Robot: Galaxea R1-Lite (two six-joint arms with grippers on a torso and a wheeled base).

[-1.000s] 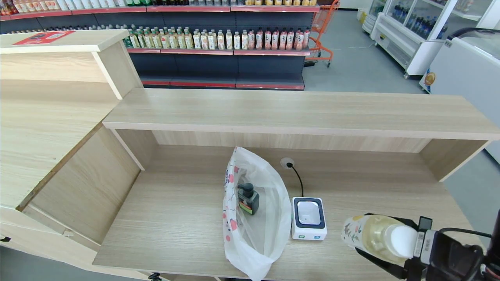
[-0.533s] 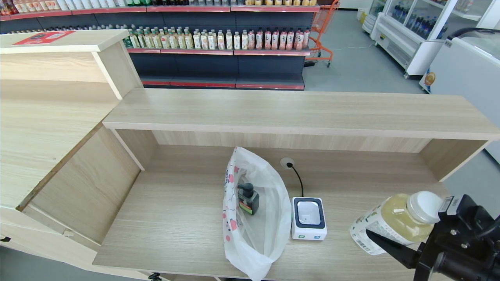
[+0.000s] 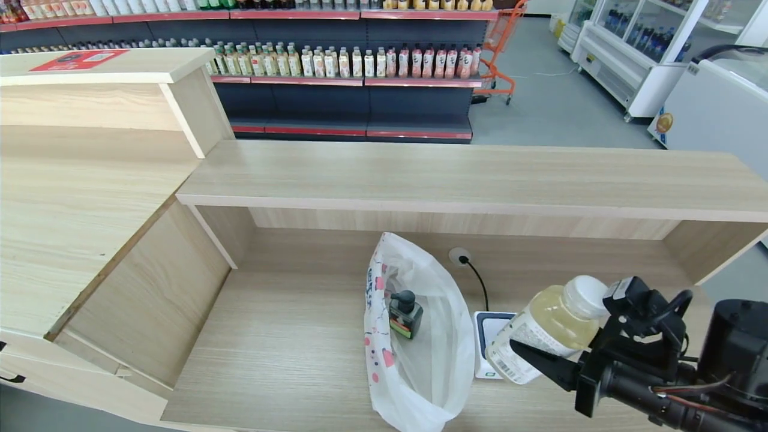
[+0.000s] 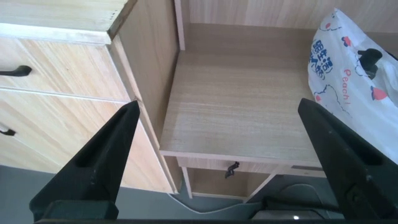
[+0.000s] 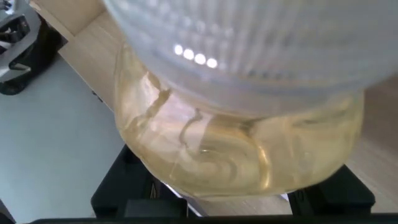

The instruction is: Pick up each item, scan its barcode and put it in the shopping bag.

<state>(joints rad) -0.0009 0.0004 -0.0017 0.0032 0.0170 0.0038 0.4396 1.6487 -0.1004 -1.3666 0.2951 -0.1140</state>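
Right pincer (image 3: 543,355) clamped across the yellow-drink bottle (image 3: 549,327), black fingers (image 5: 118,196) pressed to either side of its body. Bottle raised above the counter (image 3: 288,354), long axis tilted: white cap up and toward the robot's right, base down and toward the left, in front of the near right part of the scanner (image 3: 487,327) (contact between the two not discernible). Printed label with a barcode at the low end. Shopping bag (image 3: 378,336) just left of the scanner, mouth gaping, a dark pump bottle (image 3: 405,314) upright inside. Scanner cable (image 3: 480,282) running back to a port in the counter. Left pincer (image 4: 219,106) spread wide, holding nothing, off the counter's near left edge. Bare wood left of the bag as far as the side panel; raised shelf (image 3: 420,174) along the back.
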